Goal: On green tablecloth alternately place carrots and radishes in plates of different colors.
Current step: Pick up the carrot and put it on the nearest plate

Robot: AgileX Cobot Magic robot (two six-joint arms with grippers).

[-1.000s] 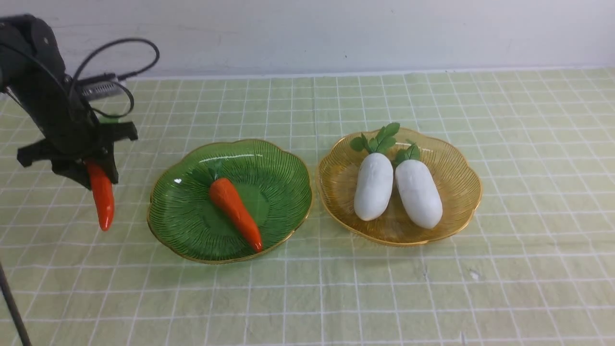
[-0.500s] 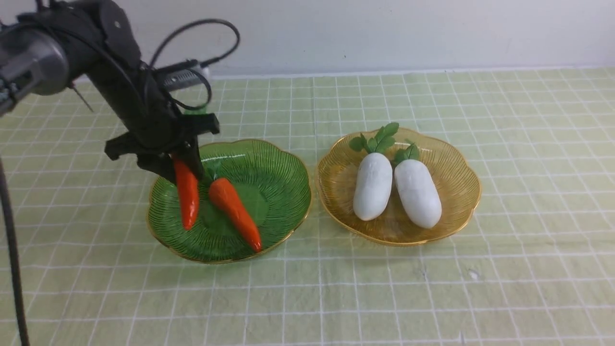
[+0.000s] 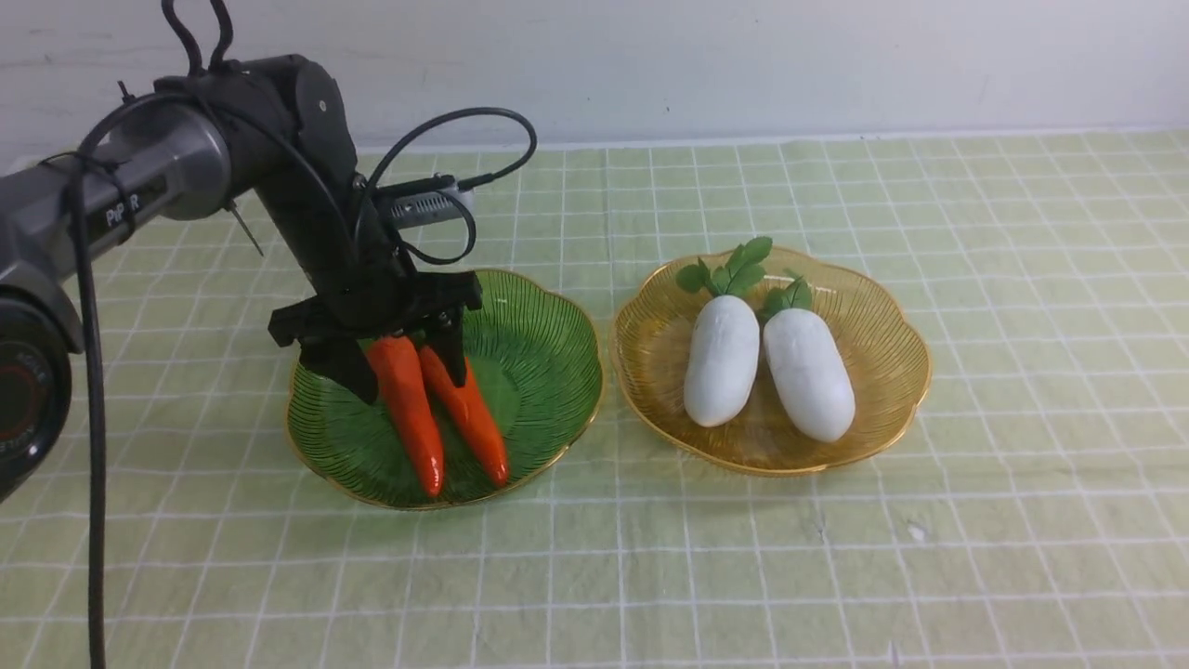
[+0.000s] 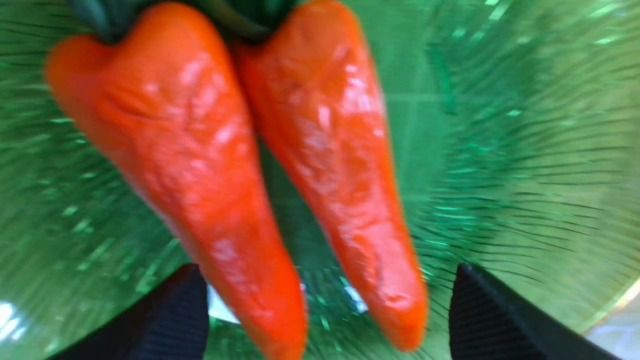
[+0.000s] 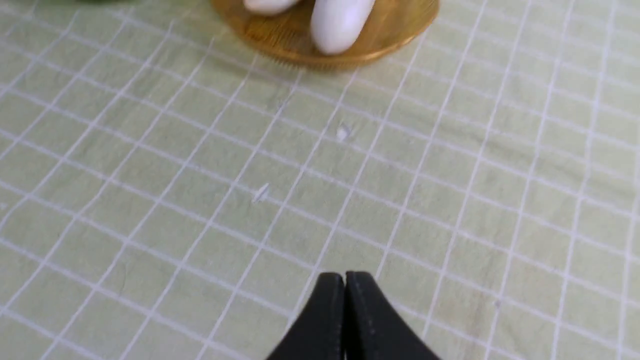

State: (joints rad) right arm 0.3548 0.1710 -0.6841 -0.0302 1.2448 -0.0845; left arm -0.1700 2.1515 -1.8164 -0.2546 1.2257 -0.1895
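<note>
Two orange carrots lie side by side in the dark green plate (image 3: 557, 307), the left carrot (image 3: 413, 418) and the right carrot (image 3: 476, 427). My left gripper (image 3: 409, 367) hangs over their leafy ends, open, its fingers (image 3: 358, 372) standing wide of both carrots. In the left wrist view both carrots (image 4: 200, 165) (image 4: 345, 165) lie between the spread fingertips (image 4: 170, 320) on the green plate (image 4: 525, 150). Two white radishes (image 3: 722, 362) (image 3: 810, 372) lie in the amber plate (image 3: 892, 437). My right gripper (image 5: 345, 277) is shut and empty over the green tablecloth (image 5: 200, 200).
The green tablecloth (image 3: 650, 576) covers the whole table up to a white wall at the back. The left arm's cable loops above the green plate's far rim. In the right wrist view the amber plate (image 5: 300, 45) with a radish (image 5: 340, 20) sits ahead of the gripper.
My left arm swung right from beside the green plate to over it, carrying a carrot. Its jaws have opened, and the carrot now lies next to the first one.
</note>
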